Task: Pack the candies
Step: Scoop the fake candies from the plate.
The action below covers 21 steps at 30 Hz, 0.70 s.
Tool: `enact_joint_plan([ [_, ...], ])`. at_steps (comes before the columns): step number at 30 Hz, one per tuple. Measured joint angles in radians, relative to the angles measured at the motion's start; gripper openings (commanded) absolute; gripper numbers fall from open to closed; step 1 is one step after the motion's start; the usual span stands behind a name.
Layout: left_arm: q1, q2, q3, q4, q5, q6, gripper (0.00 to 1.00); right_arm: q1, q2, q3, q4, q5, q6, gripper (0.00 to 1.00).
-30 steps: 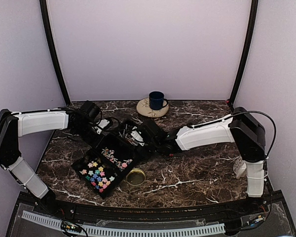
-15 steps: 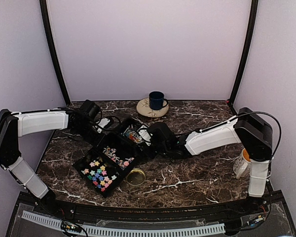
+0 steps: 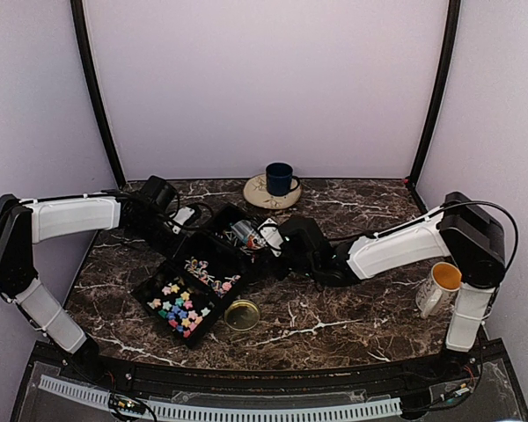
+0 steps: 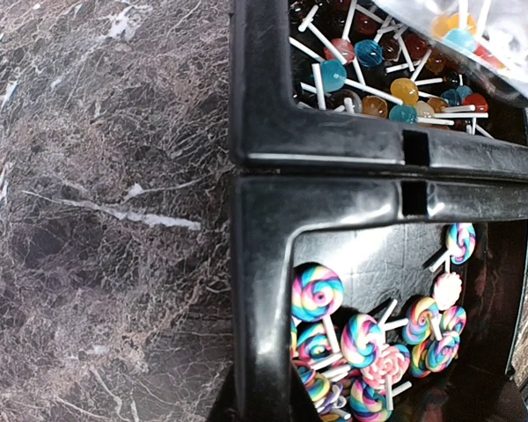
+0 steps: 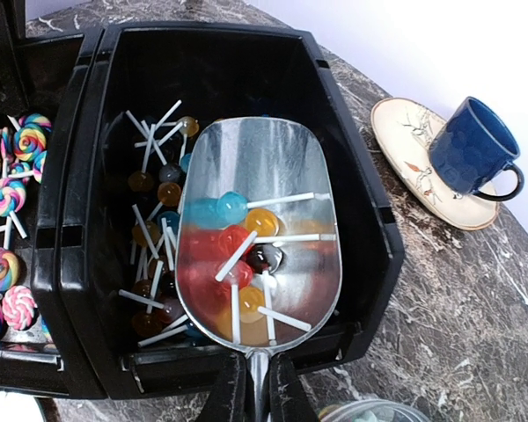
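Observation:
The black three-part tray (image 3: 163, 264) lies left of centre. Pastel star candies (image 3: 180, 309) fill its near part and swirl lollipops (image 4: 365, 338) the middle one. Ball lollipops (image 5: 154, 229) with white sticks lie in the far part. My left gripper (image 4: 262, 409) is shut on the tray's rim (image 4: 264, 290) beside the middle part. My right gripper (image 5: 257, 396) is shut on the handle of a metal scoop (image 5: 273, 163). The scoop hovers over the far part with several ball lollipops (image 5: 246, 251) in its bowl. In the top view the scoop (image 3: 245, 232) sits ahead of the right gripper (image 3: 282, 242).
A gold lid (image 3: 242, 314) lies on the marble in front of the tray. A blue cup (image 3: 279, 178) stands on a saucer (image 3: 257, 195) at the back. A white mug (image 3: 440, 286) stands by the right arm's base. A clear jar's rim (image 5: 370, 411) shows under the right wrist.
The right arm has risen a little, lifting the scoop with lollipops in it. The white mug has come into fuller view. The left arm holds still.

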Motion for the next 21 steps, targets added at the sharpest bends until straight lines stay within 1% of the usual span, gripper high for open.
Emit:
enact_joint_plan([
  [10, 0.001, 0.0, 0.0, 0.0, 0.005, -0.005, 0.0, -0.002, -0.114, -0.076, 0.05, 0.016, -0.002, 0.0],
  [21, 0.008, 0.0, 0.0, 0.0, 0.005, -0.009, 0.0, -0.011, -0.307, -0.171, 0.015, 0.082, -0.021, 0.0],
])
